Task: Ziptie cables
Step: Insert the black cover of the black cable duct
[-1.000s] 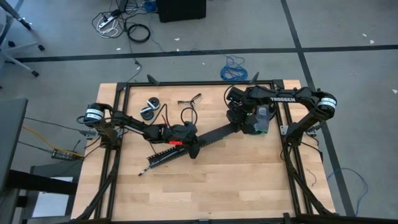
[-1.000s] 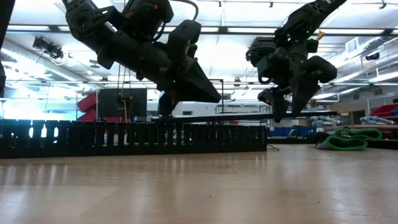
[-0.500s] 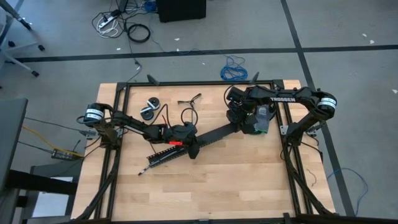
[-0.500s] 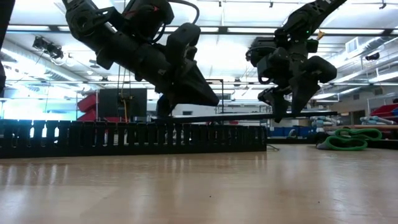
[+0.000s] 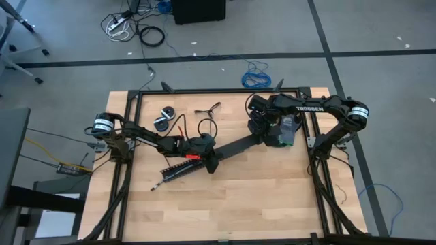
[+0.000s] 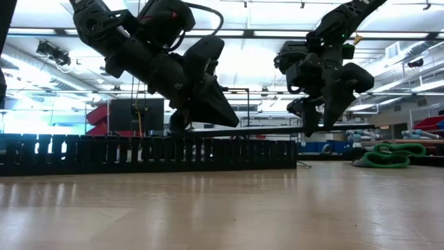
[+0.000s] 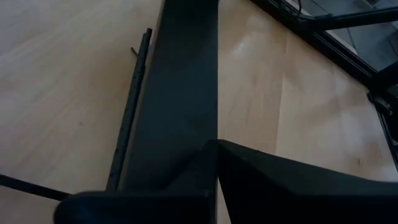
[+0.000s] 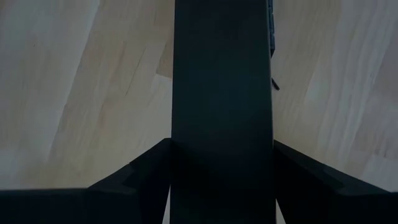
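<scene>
A long flat black strip [image 5: 235, 148] hangs level above the table between my two grippers, the left shut on it and the right part open around it. My left gripper [image 5: 210, 162] is at its near-left end and my right gripper [image 5: 262, 138] at its far-right end. In the low view the strip [image 6: 277, 129] runs level from my left gripper [image 6: 232, 121] to my right gripper [image 6: 310, 125]. A black perforated strip [image 5: 178, 171] lies flat on the table just below and to the left. The cables show in the high view. My left gripper pinches the strip's left end [image 7: 193, 130] between its shut fingers [image 7: 292, 186]. The fingers slant down from the table's left and hide the place of contact. The strip leads away from them, level and clear of the table. My right gripper holds the strip by its two long edges [image 8: 177, 134], one finger [image 8: 134, 177] on each side, near its right end. The fingers come steeply from above and straddle its width. The strip sits flat and level, clear of the table.
Two round dark spools [image 5: 163, 117] and a thin dark forked piece [image 5: 208, 107] lie toward the far side. A black rail frame [image 5: 225, 90] rims the table. The perforated strip [image 6: 139, 153] stands like a low wall in the low view.
My left gripper has tipped its fingertips a little further down while staying in place. The black strip has stayed level between the two grippers.
</scene>
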You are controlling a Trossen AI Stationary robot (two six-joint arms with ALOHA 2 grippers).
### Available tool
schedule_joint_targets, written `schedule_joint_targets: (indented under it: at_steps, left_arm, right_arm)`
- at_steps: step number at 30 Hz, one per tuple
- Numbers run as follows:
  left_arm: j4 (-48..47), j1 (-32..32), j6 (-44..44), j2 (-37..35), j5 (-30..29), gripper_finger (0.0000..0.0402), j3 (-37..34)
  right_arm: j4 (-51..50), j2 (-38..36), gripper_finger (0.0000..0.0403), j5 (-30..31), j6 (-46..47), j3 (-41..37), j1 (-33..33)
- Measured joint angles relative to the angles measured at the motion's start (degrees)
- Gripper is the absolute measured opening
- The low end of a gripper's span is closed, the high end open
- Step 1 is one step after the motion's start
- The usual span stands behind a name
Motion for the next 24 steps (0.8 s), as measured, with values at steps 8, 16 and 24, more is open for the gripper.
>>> schedule_joint_targets:
  at_steps: [8, 16, 24]
  left_arm:
    - [-0.2, 0.0, 0.0, 0.0, 0.0, 0.0, 0.0]
    - [-0.2, 0.0, -0.1, 0.0, 0.0, 0.0, 0.0]
    - [0.4, 0.0, -0.1, 0.0, 0.0, 0.0, 0.0]
  right_arm:
    - [2.1, 3.8, 0.0229, 0.4, 0.0, -0.1, 0.3]
    - [3.2, 3.8, 0.0229, 0.4, 0.9, -0.1, -0.4]
    - [3.1, 2.6, 0.0229, -0.8, 0.1, 0.0, -0.7]
